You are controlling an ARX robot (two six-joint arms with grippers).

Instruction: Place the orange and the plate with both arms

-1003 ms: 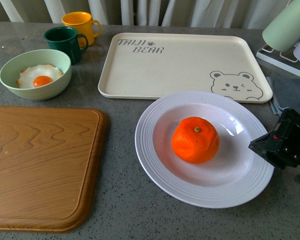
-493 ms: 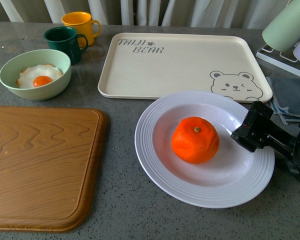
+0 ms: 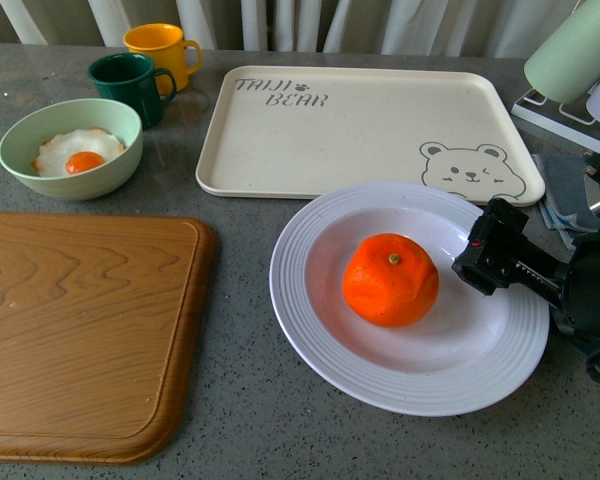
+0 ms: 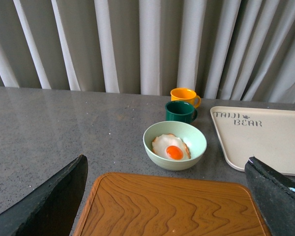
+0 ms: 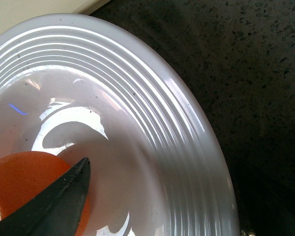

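Moved since a second ago: right gripper (image 3: pixel 477 258), which has shifted slightly and sits over the plate's right side, just beside the orange, not visibly touching it. Nothing else has shifted.

Item 1. Orange (image 3: pixel 391 280): rests in the well of the plate, about centred, green stem dot up.

Item 2. Plate (image 3: pixel 310 300): white, ridged rim, flat on the grey table (image 3: pixel 240 420), its far edge overlapping the tray's near edge.

Item 3. Right gripper: claw apart and empty. My right wrist view shows one dark finger (image 5: pixel 59 201) in front of the orange (image 5: pixel 19 182), above the plate (image 5: pixel 152 98); the other finger is lost against the dark table.

Item 4. Left gripper (image 4: pixel 167 164): out of the front view. My left wrist view shows both fingers (image 4: pixel 49 201) spread wide, holding nothing, raised above the table, facing the board and the bowl.

Item 5. Cream tray (image 3: pixel 360 130): bear print, behind the plate, bare.

Item 6. Wooden cutting board (image 3: pixel 80 330): left of the plate, well apart from it.

Item 7. Pale green bowl (image 3: pixel 20 150): behind the board, holding a fried egg (image 3: pixel 78 152).

Item 8. Green mug (image 3: pixel 128 85) and yellow mug (image 3: pixel 158 48): behind the bowl, close together, the yellow one farther back.

Item 9. Grey cloth (image 3: pixel 580 190): at the right edge, beside the tray.
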